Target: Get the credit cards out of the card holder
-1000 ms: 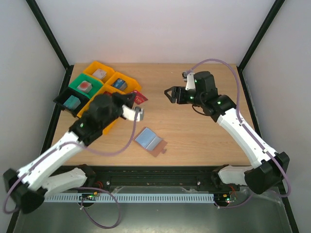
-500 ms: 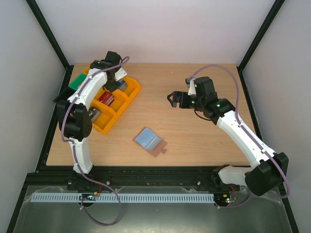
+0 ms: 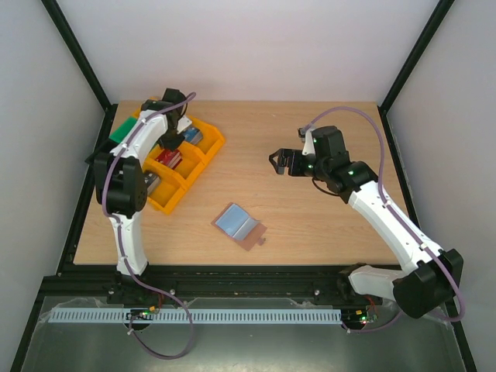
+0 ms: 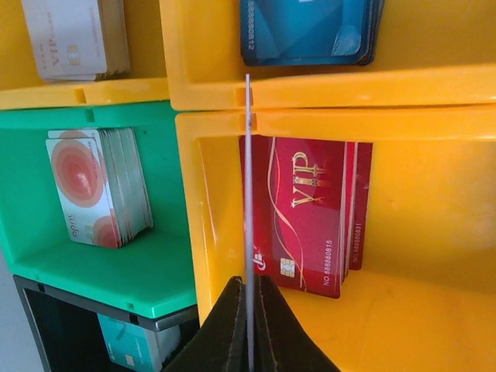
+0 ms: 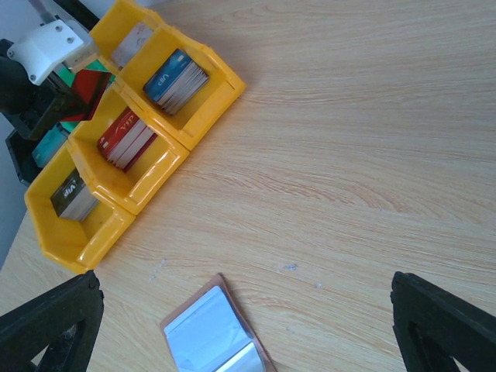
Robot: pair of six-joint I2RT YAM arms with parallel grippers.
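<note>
Top external view is showing me the card holder (image 3: pixel 253 237) lying open on the table (image 3: pixel 325 225), near the front edge and between the two arms. Its blue-grey inside is facing up, covering all but its tan border.

I am seeing the left arm reaching out over the yellow trays (image 3: pixel 203 146) at the far left of the table. On the left wrist camera, the left gripper (image 4: pixel 248 298) is pinching a thin red card (image 4: pixel 248 170) between closed fingers. The card is facing me edge-on and hanging above the wall between two compartments. A stack of red VIP cards (image 4: pixel 310 217) is standing in the yellow compartment below that wall. White-and-red cards (image 4: pixel 93 186) are standing in the green tray (image 4: pixel 116 271) to the left.

I am seeing the right gripper (image 3: pixel 283 161) hovering over bare table, well apart from the card holder. On the right wrist camera its fingers (image 5: pixel 54 322) are standing spread wide and gripping nothing.
</note>
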